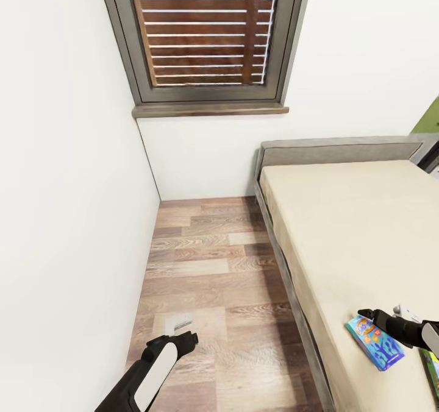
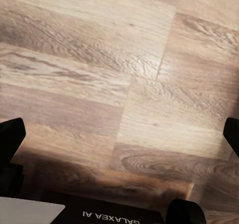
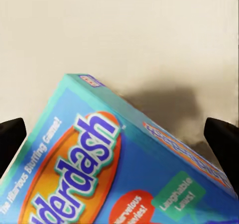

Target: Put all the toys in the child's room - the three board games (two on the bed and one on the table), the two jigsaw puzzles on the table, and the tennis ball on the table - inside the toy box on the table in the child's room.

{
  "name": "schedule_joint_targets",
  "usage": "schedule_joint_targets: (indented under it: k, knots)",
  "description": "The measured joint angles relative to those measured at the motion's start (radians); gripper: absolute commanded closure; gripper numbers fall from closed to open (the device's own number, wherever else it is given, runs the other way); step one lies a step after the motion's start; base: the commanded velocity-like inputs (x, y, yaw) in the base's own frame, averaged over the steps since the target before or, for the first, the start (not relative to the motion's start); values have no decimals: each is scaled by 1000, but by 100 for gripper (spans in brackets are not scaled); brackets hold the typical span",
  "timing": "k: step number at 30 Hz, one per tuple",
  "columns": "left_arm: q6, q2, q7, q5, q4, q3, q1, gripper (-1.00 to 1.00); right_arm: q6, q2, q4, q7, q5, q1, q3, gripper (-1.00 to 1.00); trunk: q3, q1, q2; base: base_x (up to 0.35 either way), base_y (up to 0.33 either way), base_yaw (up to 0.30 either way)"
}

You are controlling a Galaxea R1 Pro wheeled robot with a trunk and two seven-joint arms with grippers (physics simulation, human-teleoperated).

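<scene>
While blue board game (image 1: 374,341) lies on bed (image 1: 341,229), right end effector (image 1: 367,313) spread above, ungrasped; left end effector (image 1: 186,339) apart, empty; task barely begun.

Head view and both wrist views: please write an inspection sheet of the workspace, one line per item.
Surface: beige bed with a grey frame, on the robot's right; wood-plank floor on its left.
Job's things: a blue board game lies flat on the bed near its edge; the corner of a green box lies beside it at the picture's edge.
Clutter: nothing seen.
Grippers: the right gripper is above the blue board game, fingers wide apart in the right wrist view, holding nothing. The left gripper is over the floor, open and empty.
Cables: nothing seen.
Surroundings: white walls, a window with brown slats.
</scene>
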Motion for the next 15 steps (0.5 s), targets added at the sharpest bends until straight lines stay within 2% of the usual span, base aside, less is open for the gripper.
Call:
schedule_joint_targets:
  k: [5,15]
  knots:
    - [0,0,0,0,0,0,0,-100,0,0,5,-1,-1,1,0,-100,0,0,0,-121,0,0]
    - [-1,0,1,1,0,0,0,-100,-2,0,6,0,1,1,0,-100,0,0,0,-36,0,0]
